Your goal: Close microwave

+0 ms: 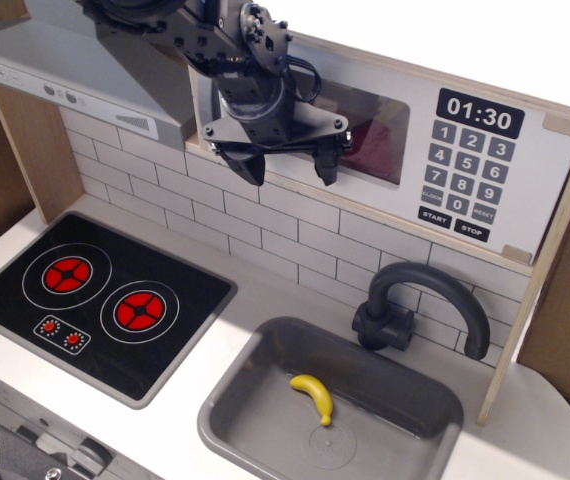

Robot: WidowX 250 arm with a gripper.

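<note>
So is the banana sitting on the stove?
No, the banana lies in the sink, to the right of the stove.

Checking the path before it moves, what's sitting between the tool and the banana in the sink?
Nothing stands there in the observation image: below the open tool come only white brick wall, bare counter and the grey sink rim before the banana.

Banana (313,395): yellow, lies in the grey sink (245,400), near its drain.
Faucet (420,305): dark grey, arched, behind the sink.
Cooktop (95,300): black, two red burners, left of the sink.
Range hood (65,70): grey, slanted, above the cooktop.
</note>
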